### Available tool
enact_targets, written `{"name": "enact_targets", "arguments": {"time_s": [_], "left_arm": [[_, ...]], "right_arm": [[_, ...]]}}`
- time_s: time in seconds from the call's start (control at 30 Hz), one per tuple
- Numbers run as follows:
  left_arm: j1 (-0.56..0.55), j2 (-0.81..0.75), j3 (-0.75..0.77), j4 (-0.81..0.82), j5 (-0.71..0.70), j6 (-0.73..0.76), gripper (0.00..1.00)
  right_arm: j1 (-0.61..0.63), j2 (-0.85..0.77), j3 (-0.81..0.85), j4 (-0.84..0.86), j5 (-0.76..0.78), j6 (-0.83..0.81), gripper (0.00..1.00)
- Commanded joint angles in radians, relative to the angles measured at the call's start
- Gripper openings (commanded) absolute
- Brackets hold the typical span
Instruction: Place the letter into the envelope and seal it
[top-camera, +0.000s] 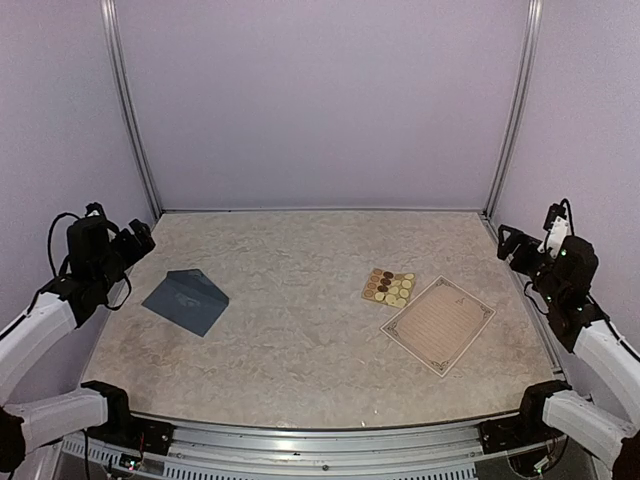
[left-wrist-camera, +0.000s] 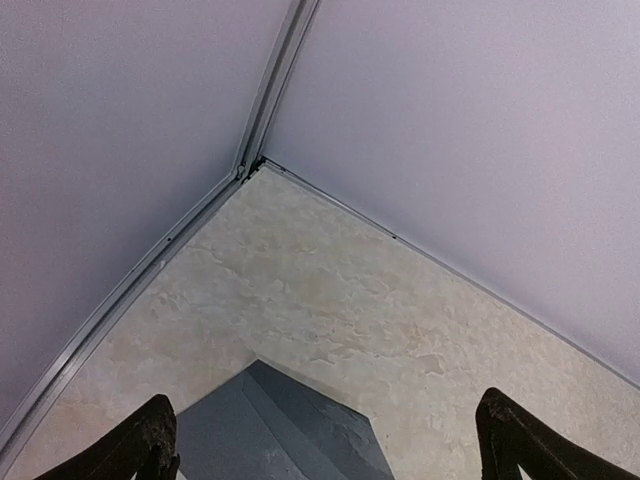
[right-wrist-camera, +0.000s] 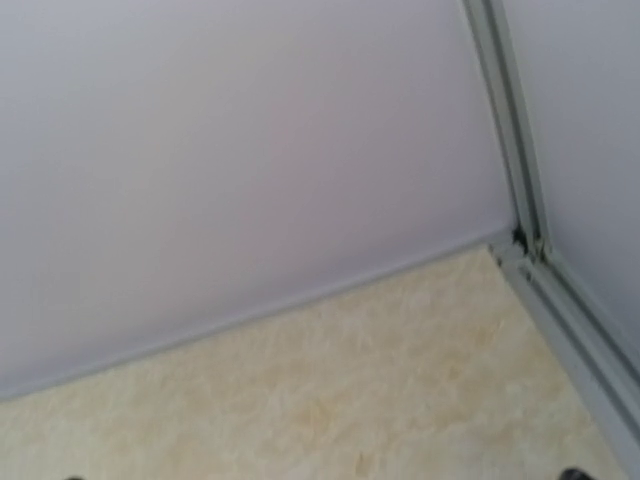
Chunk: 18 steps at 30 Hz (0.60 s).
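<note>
- On the left of the pale marbled tabletop (top-camera: 300, 345), the slate blue-grey paper envelope (top-camera: 186, 300) lies flat.
- The beige rectangular paper letter (top-camera: 438, 325) with its dark border lies right of centre, face up, just beside a small tan sheet of round stickers (top-camera: 389, 287).
- The left hand (top-camera: 135, 240) hovers near the envelope, fingers wide apart, empty.
- The right hand (top-camera: 512, 245) is at the right edge, fingers apart, empty.

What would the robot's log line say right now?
letter: flat, right | envelope: flat, left | left claw: open, empty | right claw: open, empty | task: not started
</note>
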<state>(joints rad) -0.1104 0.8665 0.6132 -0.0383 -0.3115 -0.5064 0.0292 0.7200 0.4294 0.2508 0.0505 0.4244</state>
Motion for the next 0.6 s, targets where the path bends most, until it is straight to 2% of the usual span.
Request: {"name": "enact_targets", "arguments": {"time_s": [0.0, 0.13, 0.27, 0.33, 0.5, 0.57], "left_arm": [[-0.001, 0.018, 0.042, -0.071, 0.042, -0.033, 0.99], [-0.001, -0.013, 0.052, -0.087, 0.087, -0.033, 0.99], [-0.010, -0.091, 0.023, -0.061, 0.232, -0.069, 0.99], [-0.048, -0.129, 0.009, -0.035, 0.269, -0.069, 0.99], [-0.185, -0.161, 0.019, -0.128, 0.227, -0.095, 0.99], [-0.245, -0.173, -0.003, -0.123, 0.228, -0.125, 0.99]], "right_arm": [[-0.008, 0.022, 0.039, -0.117, -0.049, -0.011, 0.99], [-0.006, 0.087, 0.071, -0.187, -0.159, -0.002, 0.99], [0.021, 0.178, 0.066, -0.230, -0.286, 0.091, 0.99], [0.080, 0.214, 0.034, -0.225, -0.303, 0.142, 0.99], [0.277, 0.325, -0.019, -0.188, -0.262, 0.242, 0.99], [0.314, 0.370, -0.036, -0.177, -0.249, 0.268, 0.99]]}}
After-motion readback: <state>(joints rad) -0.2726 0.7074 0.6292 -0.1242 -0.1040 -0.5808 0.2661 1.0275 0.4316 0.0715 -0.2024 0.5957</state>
